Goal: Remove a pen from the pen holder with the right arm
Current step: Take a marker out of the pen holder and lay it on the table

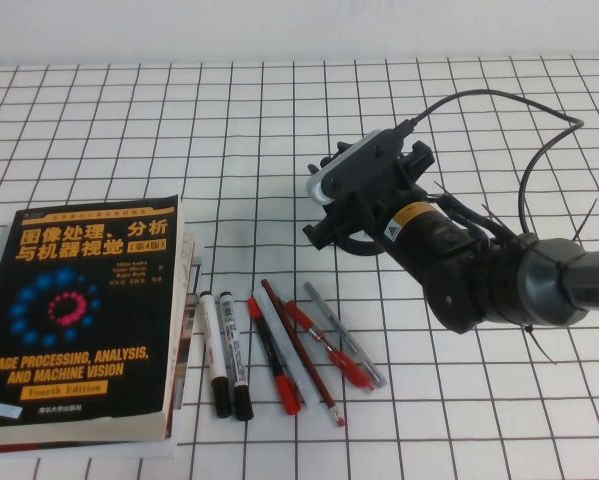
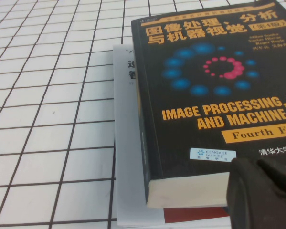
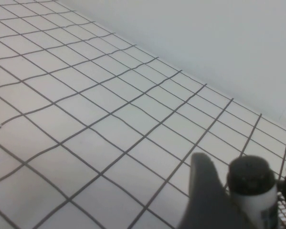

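White gridded tabletop [image 1: 129, 120] fills every view, with a pale wall behind. A black textbook [image 1: 79, 315] lies at the lower left of the high view. The left gripper [image 2: 262, 191] hangs over its lower corner, and I cannot tell whether it is open or closed. Right of centre, the right gripper [image 3: 248, 200] is open, one finger on each side of a marker [image 3: 251, 179] and not yet clamped.

To do this well, it should probably close squarely on the barrel just under the cap. A straight lift along the marker's axis should keep the pen holder [image 3: 282, 220] from tipping.

The holder shows only as a sliver of mesh at the lower right of the right wrist view. The marker stands upright in it, with a rounded black cap and a white printed barrel. Loose pens [image 1: 279, 345] lie at the lower centre of the high view.
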You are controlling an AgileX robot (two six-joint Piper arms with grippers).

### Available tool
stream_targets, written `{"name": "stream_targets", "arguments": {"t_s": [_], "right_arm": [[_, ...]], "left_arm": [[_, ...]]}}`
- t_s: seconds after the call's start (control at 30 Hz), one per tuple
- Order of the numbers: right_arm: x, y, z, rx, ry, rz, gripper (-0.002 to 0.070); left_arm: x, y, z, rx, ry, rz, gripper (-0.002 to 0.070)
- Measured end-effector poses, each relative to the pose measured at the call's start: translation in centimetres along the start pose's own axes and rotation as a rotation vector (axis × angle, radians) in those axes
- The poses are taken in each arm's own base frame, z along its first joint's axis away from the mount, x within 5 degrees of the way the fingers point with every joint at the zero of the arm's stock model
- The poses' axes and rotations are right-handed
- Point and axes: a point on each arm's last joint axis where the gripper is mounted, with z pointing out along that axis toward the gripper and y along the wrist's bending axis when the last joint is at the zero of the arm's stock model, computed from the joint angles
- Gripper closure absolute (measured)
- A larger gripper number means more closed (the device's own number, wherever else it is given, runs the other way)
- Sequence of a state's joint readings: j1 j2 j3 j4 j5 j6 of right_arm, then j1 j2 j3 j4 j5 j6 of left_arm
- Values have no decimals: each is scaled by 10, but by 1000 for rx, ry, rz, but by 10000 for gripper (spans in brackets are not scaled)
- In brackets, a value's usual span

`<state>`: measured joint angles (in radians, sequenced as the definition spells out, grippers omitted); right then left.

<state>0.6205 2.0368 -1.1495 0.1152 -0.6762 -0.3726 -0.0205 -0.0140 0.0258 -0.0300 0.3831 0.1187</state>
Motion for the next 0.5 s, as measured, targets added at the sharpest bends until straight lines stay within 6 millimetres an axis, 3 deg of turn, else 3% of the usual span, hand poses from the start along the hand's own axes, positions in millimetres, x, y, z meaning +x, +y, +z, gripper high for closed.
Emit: {"name": "stream_targets", "arguments": {"t_s": [0.23, 0.5], "right_arm": [[0, 0, 0, 4, 1, 5, 407], [-2, -2, 0, 12, -15, 2, 523]], "left_arm": [[0, 0, 0, 0, 0, 0, 679], [0, 0, 0, 0, 0, 0, 679]]}}
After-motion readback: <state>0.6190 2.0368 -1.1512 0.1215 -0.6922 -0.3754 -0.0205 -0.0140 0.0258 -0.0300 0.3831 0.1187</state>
